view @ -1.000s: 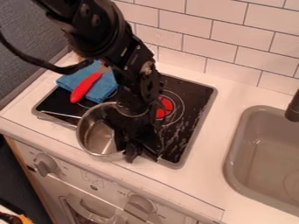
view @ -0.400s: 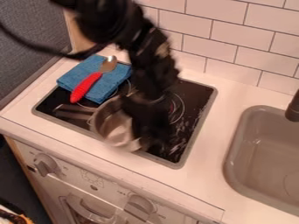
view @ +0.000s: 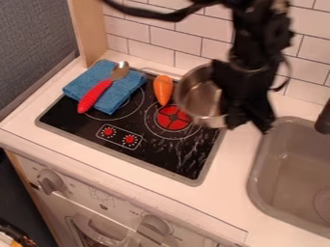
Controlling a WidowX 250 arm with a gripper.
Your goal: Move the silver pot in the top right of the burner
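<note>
Silver pot (view: 199, 95): up over the stove's top right corner, mouth toward the gripper (view: 250, 124). Reads as held off the surface, slightly tipped. Fingers look closed on the wall at the pot's right rim, with no wide gap; exact pinch line is hidden behind the black hardware, so how deep the bite goes, can't tell.

Handling: bare metal, stiff, likely thin-walled and fairly light. Won't crush, but smooth, so it could pivot or slip in a 1-sided rim pinch. Rim is the right place to hold: 1 finger inside, 1 outside, set deep, pot kept near level.

Nearest neighbor: orange carrot (view: 163, 89), just left of the pot, top right part of the stove (view: 151, 157). Red burner center (view: 172, 118) is just off the pot's lower left. Further left, blue cloth (view: 126, 91) with the red-handled spoon (view: 97, 95) across it. Sink (view: 293, 164) off to the right.

Judgement: carry mostly done, set-down left. Next: level it, lower straight down, then release. Risks: base catching the stove edge, or nudging the carrot.
</note>
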